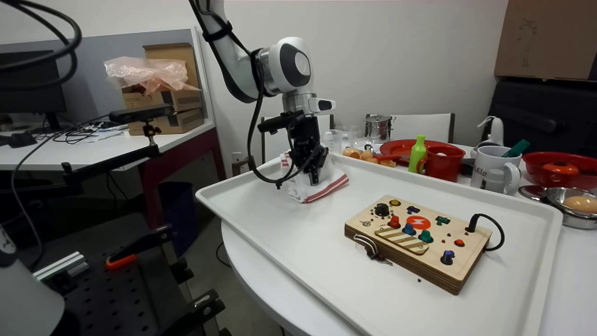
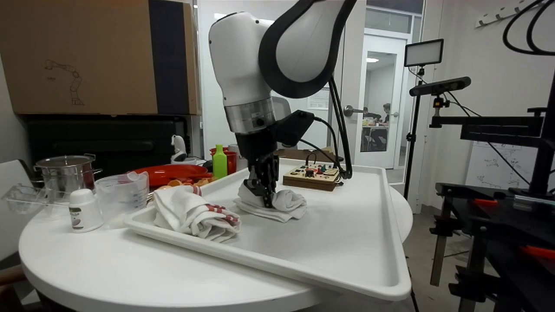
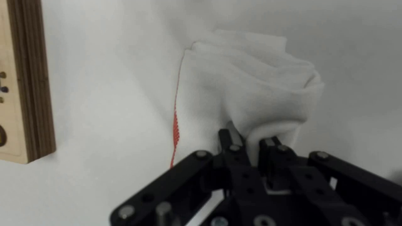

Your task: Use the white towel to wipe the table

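A folded white towel with red stripes [image 1: 305, 192] lies on the white tray [image 1: 252, 200], and it shows in an exterior view [image 2: 291, 204] as a rolled bundle. In the wrist view the towel [image 3: 207, 81] has a red edge on its left side. My gripper [image 1: 315, 179] points down into the towel, and its fingers [image 3: 249, 138] are closed round an upright fold of it. In an exterior view the fingertips [image 2: 268, 203] press into the towel at tray level. A second white towel with red stripes [image 2: 186, 212] lies bunched over the tray's corner.
A wooden box with knobs and a black cable [image 1: 415, 238] sits on the tray beside the towel. A green bottle [image 1: 417, 154], red mug [image 1: 443, 163], white mug [image 1: 485, 168] and red plate [image 1: 396, 148] stand beyond the tray's raised rim. A clear jug [image 2: 121, 195] stands near the second towel.
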Available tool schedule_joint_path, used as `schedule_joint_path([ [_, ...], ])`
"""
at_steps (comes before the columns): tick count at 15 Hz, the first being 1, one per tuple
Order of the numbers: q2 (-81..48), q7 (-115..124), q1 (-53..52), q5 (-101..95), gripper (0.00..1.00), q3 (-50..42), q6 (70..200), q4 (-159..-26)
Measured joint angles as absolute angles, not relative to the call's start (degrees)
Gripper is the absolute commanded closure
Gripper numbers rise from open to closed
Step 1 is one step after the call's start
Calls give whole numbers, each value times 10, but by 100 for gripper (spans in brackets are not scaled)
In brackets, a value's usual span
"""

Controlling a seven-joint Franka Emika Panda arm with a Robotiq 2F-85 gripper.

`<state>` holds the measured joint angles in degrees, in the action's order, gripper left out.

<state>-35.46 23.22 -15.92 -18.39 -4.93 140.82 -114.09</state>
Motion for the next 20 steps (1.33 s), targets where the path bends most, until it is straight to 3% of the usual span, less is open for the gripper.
schedule_joint_path([
  [12,-354,234,-106,-180,97,-90,1408,-1150],
  [20,-346,231,-158,-198,97,-58,1413,-1150],
])
